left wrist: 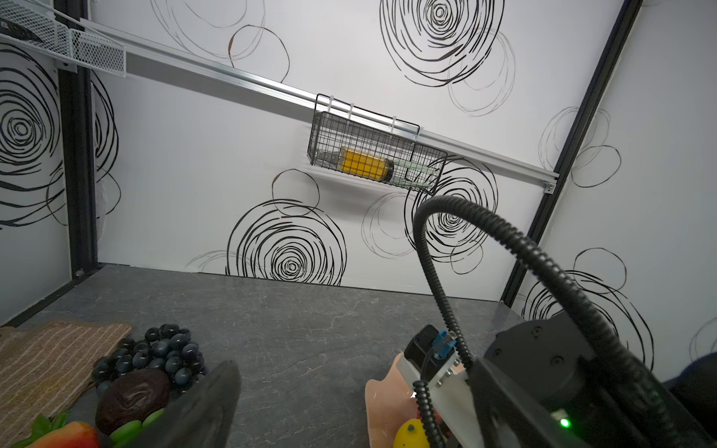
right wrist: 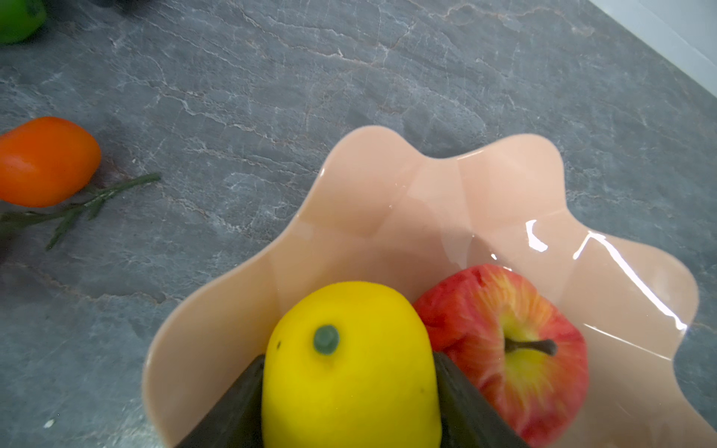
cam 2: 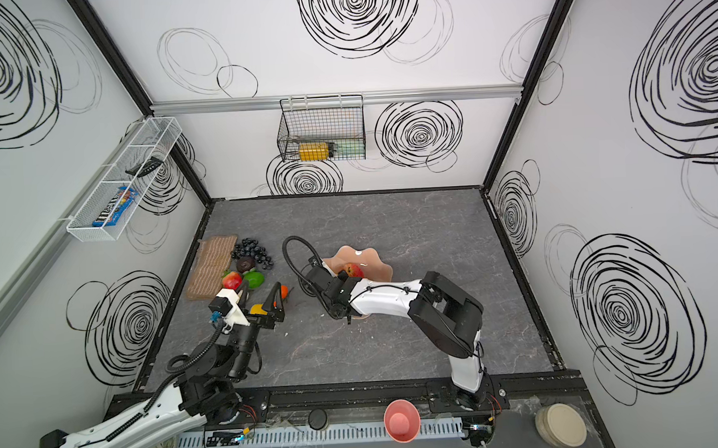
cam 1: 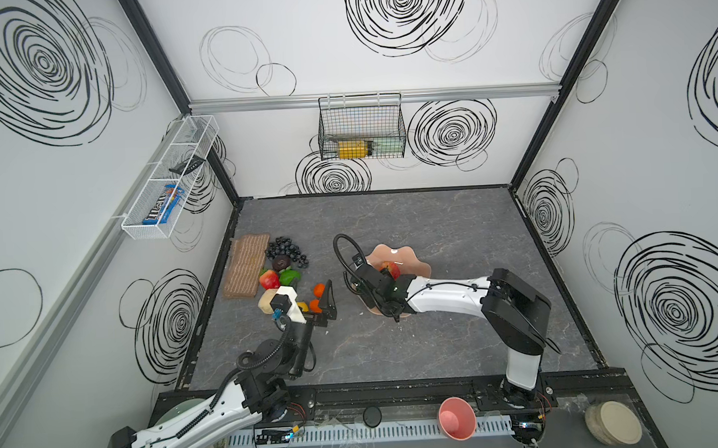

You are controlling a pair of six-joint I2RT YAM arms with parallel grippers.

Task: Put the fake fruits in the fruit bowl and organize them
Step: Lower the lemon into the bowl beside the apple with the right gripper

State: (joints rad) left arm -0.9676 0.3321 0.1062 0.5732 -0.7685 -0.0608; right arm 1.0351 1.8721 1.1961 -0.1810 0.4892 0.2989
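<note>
Your right end effector (right wrist: 349, 358) grips the yellow plastic lemon (right wrist: 349, 388) low inside the glossy peach wavy-rimmed bowl (right wrist: 388, 186), touching the red apple (right wrist: 504, 349) beside it.

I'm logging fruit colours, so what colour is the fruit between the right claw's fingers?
Bright yellow, a lemon; it shows best in the right wrist view.

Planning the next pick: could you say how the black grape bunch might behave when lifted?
The grape bunch is many small berries in a loose cluster, so it will probably sag rather than lift stiffly. Its glossy round berries may slip from a pinch.
</note>
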